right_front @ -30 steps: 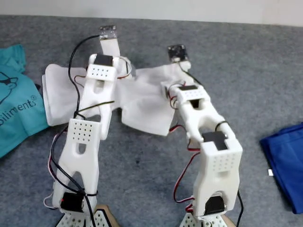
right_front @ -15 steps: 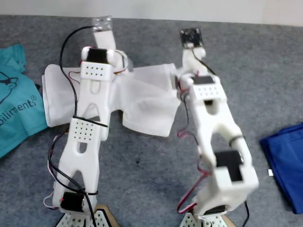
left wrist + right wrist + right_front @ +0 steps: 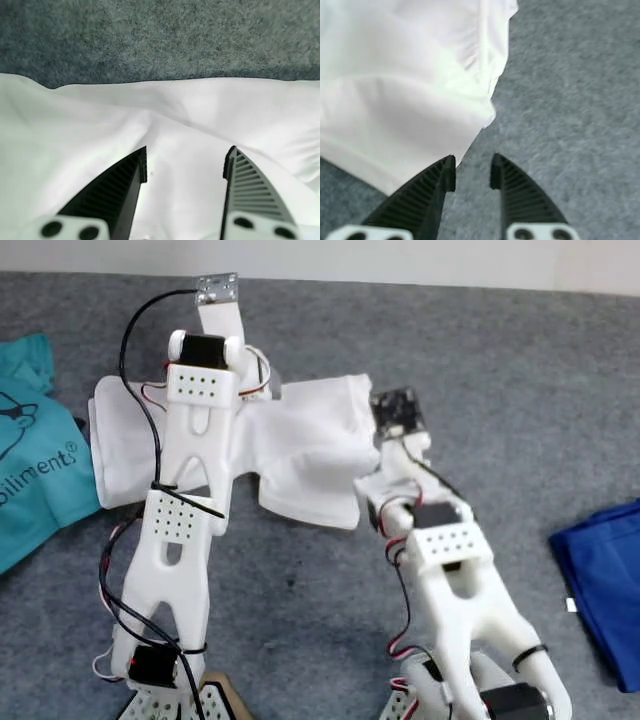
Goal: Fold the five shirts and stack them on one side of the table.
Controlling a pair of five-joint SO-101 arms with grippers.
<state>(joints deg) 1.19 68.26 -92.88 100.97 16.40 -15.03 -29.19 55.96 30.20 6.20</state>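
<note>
Your white shirt (image 3: 300,455) lies spread out and rumpled on the grey tabletop (image 3: 500,370). Your left hand (image 3: 185,155) hangs right over the shirt's cloth, fingers spread wide, nothing between them. Your right hand (image 3: 472,167) sits at the white shirt's edge, fingers just a narrow gap apart and gripping nothing, one tip by the hem, the other over bare tabletop. A teal shirt (image 3: 30,480) lies just beside the white shirt on one flank, and a blue shirt (image 3: 605,580) lies well apart from it on the other.
</note>
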